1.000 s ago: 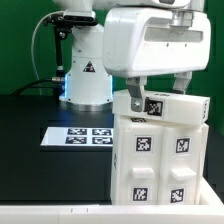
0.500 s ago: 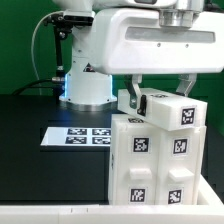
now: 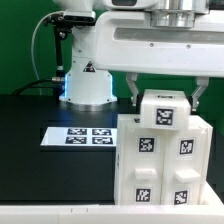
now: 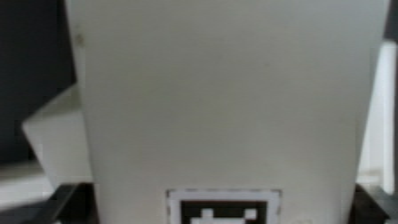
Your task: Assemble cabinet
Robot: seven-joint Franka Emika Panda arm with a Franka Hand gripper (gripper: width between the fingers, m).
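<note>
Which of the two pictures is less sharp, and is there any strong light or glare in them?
The wrist view is the softer one: the white block fills it at close range, its edges blurred and its tag cut off; the exterior view is sharper, tags on the cabinet and the marker board readable, with a bluish glow at the arm's base and bright, nearly washed-out white surfaces.

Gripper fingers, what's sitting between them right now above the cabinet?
In the exterior view, a white tagged block sits between the gripper fingers, atop the cabinet.

Cabinet (image 3: pixel 163 160) blocks right; open table (image 3: pixel 40 170) left.
</note>
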